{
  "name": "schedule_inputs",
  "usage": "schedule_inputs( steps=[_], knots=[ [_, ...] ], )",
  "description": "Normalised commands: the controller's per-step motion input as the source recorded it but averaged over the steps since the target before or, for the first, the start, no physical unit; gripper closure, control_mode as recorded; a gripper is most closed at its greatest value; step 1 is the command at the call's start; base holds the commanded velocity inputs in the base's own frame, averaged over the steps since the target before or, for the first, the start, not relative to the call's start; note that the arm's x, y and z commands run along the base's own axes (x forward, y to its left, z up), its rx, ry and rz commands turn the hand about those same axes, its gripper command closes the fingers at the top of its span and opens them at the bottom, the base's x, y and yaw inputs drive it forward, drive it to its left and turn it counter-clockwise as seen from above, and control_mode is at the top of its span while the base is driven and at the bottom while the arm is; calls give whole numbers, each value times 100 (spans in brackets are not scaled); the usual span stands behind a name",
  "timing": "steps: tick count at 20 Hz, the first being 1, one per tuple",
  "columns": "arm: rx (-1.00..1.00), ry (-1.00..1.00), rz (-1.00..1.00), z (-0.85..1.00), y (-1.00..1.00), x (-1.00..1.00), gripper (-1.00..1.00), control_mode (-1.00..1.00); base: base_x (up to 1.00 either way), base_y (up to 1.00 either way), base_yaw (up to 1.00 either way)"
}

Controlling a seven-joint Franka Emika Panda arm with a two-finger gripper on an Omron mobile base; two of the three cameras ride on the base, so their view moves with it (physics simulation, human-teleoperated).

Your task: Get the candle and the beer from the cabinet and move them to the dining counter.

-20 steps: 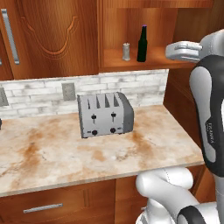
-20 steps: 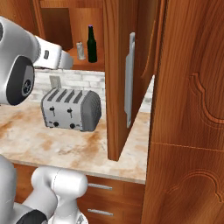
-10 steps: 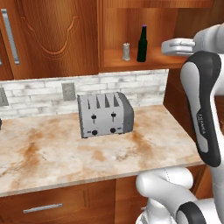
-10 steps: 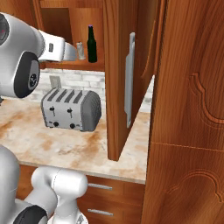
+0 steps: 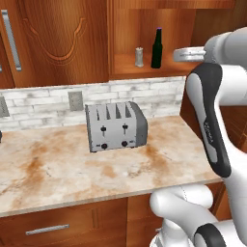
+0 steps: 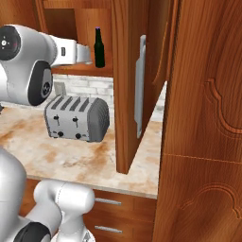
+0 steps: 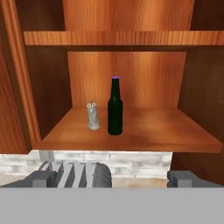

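The beer [image 7: 115,107] stands upright on the lower shelf [image 7: 148,131] of the open cabinet [image 5: 58,38], and serves as the landmark here. The candle [image 7: 92,116] stands just beside the beer on the same shelf, to its left in the hand view and apart from it; in the left base view the candle [image 5: 139,57] is likewise left of the beer [image 5: 157,48]. Both sit toward the middle of the shelf, set back from its front edge.

The gripper [image 7: 109,178] is held out in front of the cabinet, level with the shelf and well short of the beer, touching nothing. In the hand view the beer lies almost straight ahead, between the two fingertips [image 7: 40,178], with the candle slightly left of centre. The fingertips sit far apart at the bottom corners of that view, so the gripper is spread wide and holds nothing.

Below the beer, on the marble desk [image 5: 58,169] against the brick backsplash [image 5: 43,99], sits a grey toaster [image 5: 116,126]. In the right base view the cabinet door [image 6: 130,85] stands swung out, right of the beer [image 6: 99,47].
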Motion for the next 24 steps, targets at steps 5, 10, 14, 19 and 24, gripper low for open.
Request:
schedule_inputs(
  steps=[5, 10, 14, 19, 24],
  knots=[
    [0, 1, -1, 3, -7, 44, -100, -100, 0, 0, 0],
    [0, -1, 0, 0, 0, 38, -100, -100, 0, 0, 0],
    [0, -6, 0, 0, 0, 24, -100, -100, 0, 0, 0],
    [0, -6, 0, 0, 0, 30, -100, -100, 0, 0, 0],
    [0, -3, 0, 0, 0, 35, -100, -100, 0, 0, 0]
  ],
)
